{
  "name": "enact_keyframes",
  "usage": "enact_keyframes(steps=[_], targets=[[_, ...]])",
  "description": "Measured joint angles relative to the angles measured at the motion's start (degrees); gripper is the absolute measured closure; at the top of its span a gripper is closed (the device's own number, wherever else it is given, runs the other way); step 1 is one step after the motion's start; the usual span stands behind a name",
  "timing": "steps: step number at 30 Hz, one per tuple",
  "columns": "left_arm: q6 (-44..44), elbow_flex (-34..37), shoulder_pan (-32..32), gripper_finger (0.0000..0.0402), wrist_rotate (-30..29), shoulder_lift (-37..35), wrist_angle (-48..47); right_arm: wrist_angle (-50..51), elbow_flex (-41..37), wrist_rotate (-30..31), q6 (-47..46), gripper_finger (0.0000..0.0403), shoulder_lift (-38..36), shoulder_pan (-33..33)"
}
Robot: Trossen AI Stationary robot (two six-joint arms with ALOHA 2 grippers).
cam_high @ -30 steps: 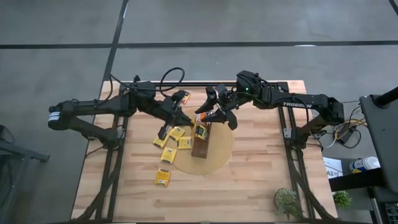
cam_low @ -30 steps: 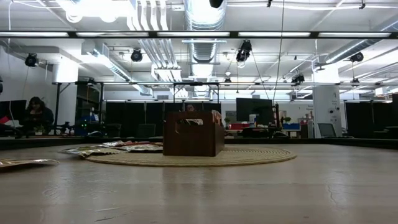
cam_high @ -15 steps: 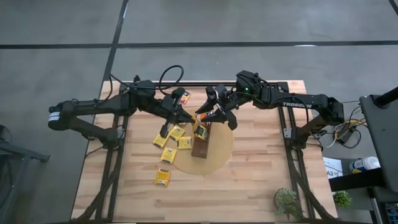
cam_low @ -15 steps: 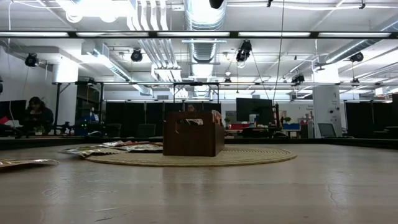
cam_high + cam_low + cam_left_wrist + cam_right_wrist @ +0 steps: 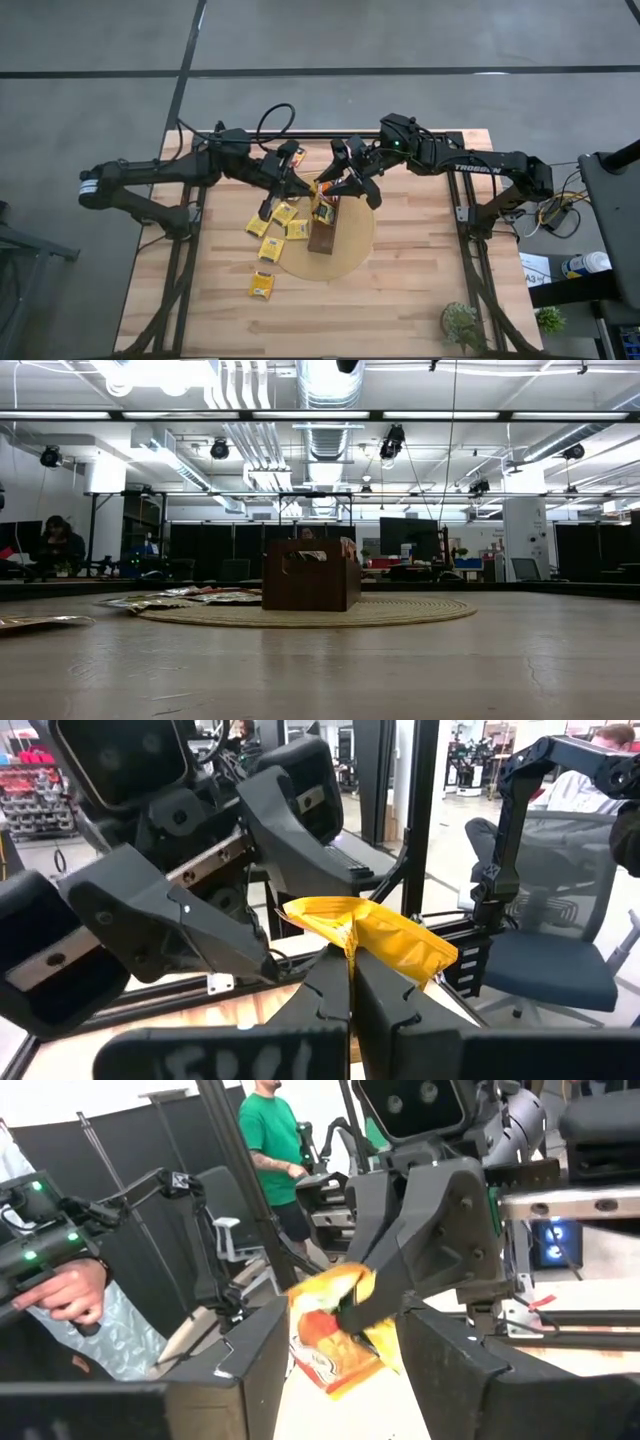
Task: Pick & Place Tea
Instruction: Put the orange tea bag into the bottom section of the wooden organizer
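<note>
My left gripper (image 5: 306,186) is shut on one yellow-orange tea sachet (image 5: 365,932), held high above the far end of the dark-brown tray (image 5: 323,232). My right gripper (image 5: 330,183) faces it from the table's right, open. Its fingers (image 5: 250,1365) stand on either side of the sachet (image 5: 335,1335); I cannot tell whether they touch it. The tray stands on the round tan disc (image 5: 345,250) with a few sachets (image 5: 323,211) in its far end. Several more sachets (image 5: 285,214) lie flat on the table and the disc's left edge. Neither gripper shows in the low view. My left gripper pinches the sachet's lower edge (image 5: 350,952) between its two fingertips (image 5: 385,990). The fingers lie level and point toward the table's right. The sachet is crumpled, sticks up and out past the fingertips, and is lifted clear of the tray and table.
A lone sachet (image 5: 261,285) lies near the table's front left. A small plant (image 5: 463,322) stands at the front right corner. In the low view the tray (image 5: 311,575) rises at mid-table. Beyond the table, a person's hand (image 5: 60,1295) holds a device.
</note>
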State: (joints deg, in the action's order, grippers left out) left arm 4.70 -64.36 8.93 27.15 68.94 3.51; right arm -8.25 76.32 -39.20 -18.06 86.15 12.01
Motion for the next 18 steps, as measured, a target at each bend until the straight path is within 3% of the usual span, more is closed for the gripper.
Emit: enact_keyframes(steps=[18], targets=[[-1.81,0.00,0.00,0.0401,0.95,1.01,2.54,-0.22,0.00,0.11,0.60,0.0227,0.00,0.00]])
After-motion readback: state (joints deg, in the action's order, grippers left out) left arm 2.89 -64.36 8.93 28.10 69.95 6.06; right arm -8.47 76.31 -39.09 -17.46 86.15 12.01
